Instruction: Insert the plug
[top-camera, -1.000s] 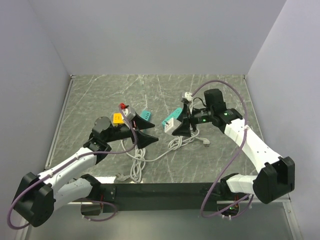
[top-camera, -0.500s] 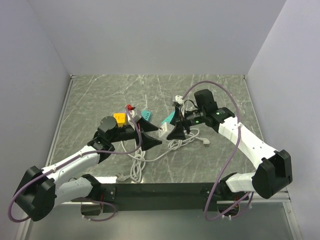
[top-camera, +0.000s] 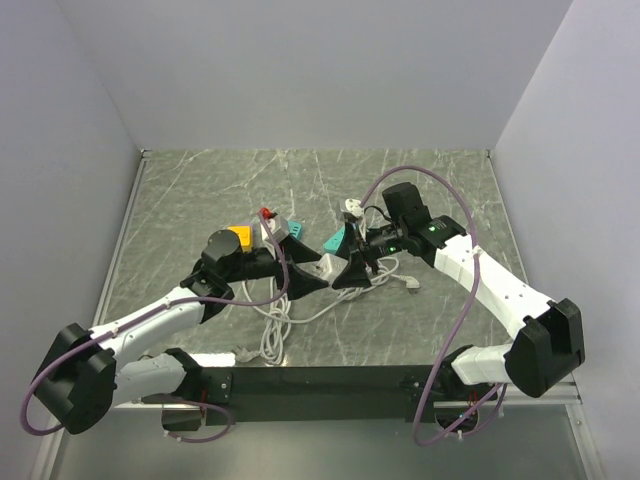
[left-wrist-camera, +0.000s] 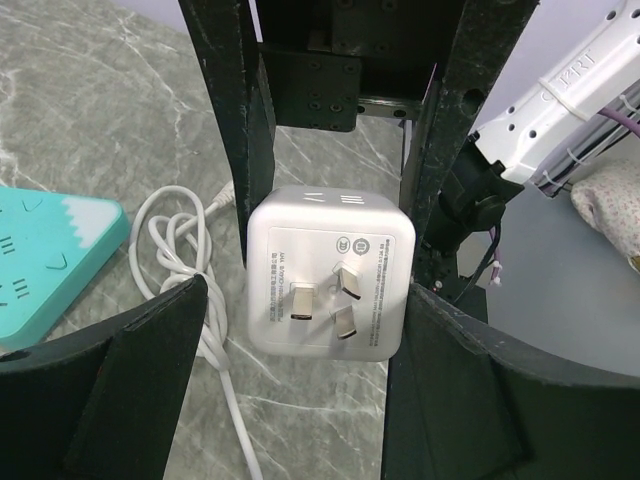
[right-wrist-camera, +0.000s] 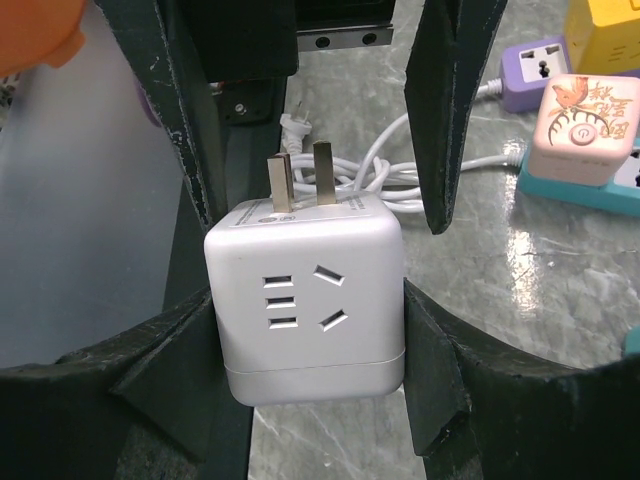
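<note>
Walls: I see pale walls (top-camera: 300, 70) closing off the left, back and right of the workspace.
Table: the grey-green marble table (top-camera: 200, 190) has a metal rim along its left and right edges. Open stone runs from the grippers to the back wall and out to both sides.
Arms: both reach inward and meet nose to nose near the middle of the table, well apart from every wall.
Cord: a coil of white cord (top-camera: 272, 325) lies on the stone under the left arm, toward the near edge.
Strip: a teal strip (right-wrist-camera: 585, 190) lies flat on the table beyond the left gripper. It carries a pink cube (right-wrist-camera: 598, 118) seated on top.
Neighbours: a purple adapter (right-wrist-camera: 540, 70) and a yellow block (right-wrist-camera: 600, 30) sit just left of the strip.
Right gripper: the right gripper (right-wrist-camera: 305, 300) is clamped on the white cube plug (left-wrist-camera: 330, 240), with one finger pressed on each side face.
Left gripper: the left gripper (left-wrist-camera: 305, 300) has its jaws spread wide, with its fingers flanking the same cube. I see a gap on one side and cannot tell whether the other finger touches.
Plug: it is held above the stone between the two grippers.
Prongs: three flat prongs (left-wrist-camera: 335, 300) face my left wrist camera, and the socket face looks toward the right wrist camera.
</note>
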